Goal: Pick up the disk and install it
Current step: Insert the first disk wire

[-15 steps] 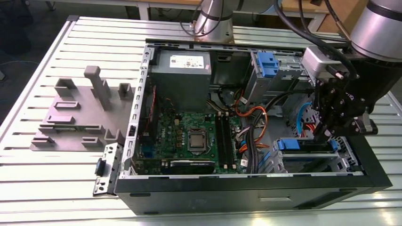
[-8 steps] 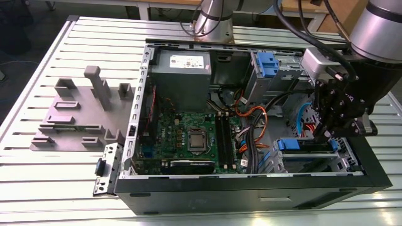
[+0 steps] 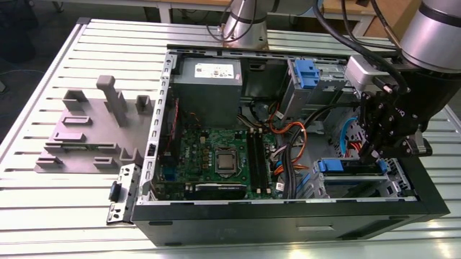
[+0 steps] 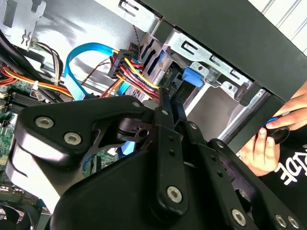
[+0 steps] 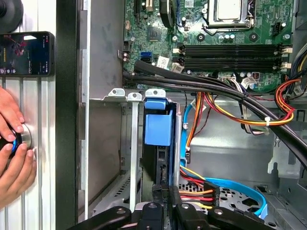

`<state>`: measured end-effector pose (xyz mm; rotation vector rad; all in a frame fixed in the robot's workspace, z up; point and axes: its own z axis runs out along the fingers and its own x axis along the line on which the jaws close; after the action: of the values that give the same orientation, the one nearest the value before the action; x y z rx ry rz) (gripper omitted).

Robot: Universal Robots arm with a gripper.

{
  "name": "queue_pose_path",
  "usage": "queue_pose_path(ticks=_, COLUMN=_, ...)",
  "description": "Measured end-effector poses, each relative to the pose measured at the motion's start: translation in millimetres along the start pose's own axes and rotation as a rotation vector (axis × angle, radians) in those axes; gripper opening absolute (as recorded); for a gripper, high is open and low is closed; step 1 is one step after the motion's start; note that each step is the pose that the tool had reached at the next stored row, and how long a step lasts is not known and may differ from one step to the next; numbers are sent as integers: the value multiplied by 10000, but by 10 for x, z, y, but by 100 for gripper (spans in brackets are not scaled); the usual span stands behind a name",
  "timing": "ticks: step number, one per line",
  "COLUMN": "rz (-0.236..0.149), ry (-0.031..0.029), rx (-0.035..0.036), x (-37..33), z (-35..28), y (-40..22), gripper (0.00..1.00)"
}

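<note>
Gripper: the black gripper (image 3: 376,156) is seen in the exterior view lowered into the open computer case (image 3: 288,216), at the case's near corner on the exterior view's right, directly over the drive bay.
Fingers: in the second wrist view the fingers (image 4: 165,112) are drawn close together on the edge of the disk (image 4: 163,72); they are taken to be clamped on it, though the contact itself is partly hidden by the gripper body.
Disk: it is seated on edge in the metal drive bay (image 5: 129,143), its blue plastic frame (image 5: 158,125) seen end-on in the first wrist view; in the exterior view the blue frame (image 3: 338,165) lies just below the gripper.
Cables: a bundle of red, yellow and black wires (image 5: 196,189) and a flat light-blue cable (image 5: 240,184) are plugged in beside the disk.
Hands: a person's hands (image 5: 12,143) are laid on a round knob on the worktop (image 5: 45,143) outside the case wall; a phone (image 5: 26,53) lies near them.
Motherboard: the green board (image 3: 216,156) with its silver processor socket fills the case floor, toward the exterior view's left of the bay.
Second bay: another blue-tabbed bay (image 3: 306,73) stands at the far side of the case.
Power supply: a grey metal box (image 3: 209,81) sits at the far edge of the case.
Grey fixture: a grey moulded holder (image 3: 90,129) rests on the slatted worktop, right beside the case, on the exterior view's left.
</note>
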<state>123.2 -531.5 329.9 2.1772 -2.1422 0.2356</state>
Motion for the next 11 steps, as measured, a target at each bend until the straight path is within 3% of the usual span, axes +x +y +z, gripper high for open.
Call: queue_pose_path(ticks=11, rz=31, ry=-15, rx=-6, x=5, z=45, y=4, gripper=17)
